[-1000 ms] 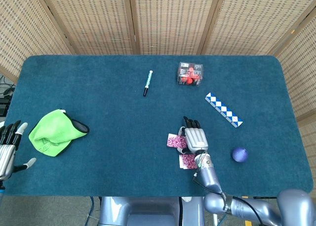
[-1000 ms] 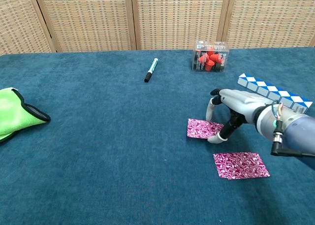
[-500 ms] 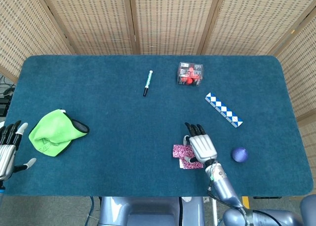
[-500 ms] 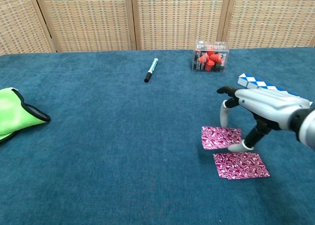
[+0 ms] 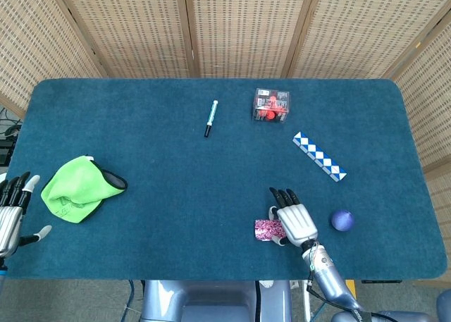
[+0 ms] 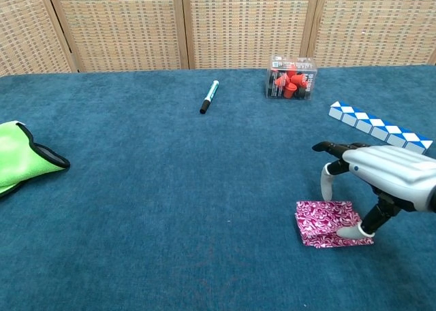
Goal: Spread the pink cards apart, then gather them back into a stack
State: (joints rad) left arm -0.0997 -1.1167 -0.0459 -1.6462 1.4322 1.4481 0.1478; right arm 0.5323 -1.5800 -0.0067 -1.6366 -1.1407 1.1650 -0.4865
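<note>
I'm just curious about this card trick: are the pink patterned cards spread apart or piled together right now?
Piled together: the pink patterned cards show as one overlapping patch under the right robot hand, whose fingertips rest on it.

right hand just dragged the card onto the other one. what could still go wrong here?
1. The pink cards overlap but their edges look offset in the chest view; lifting now may leave an untidy stack.
2. The right hand presses with fingertips on the top card; further sliding could drag it past the lower one.
3. The purple ball sits close beside that hand, so a sideways withdrawal might knock it rolling.
</note>
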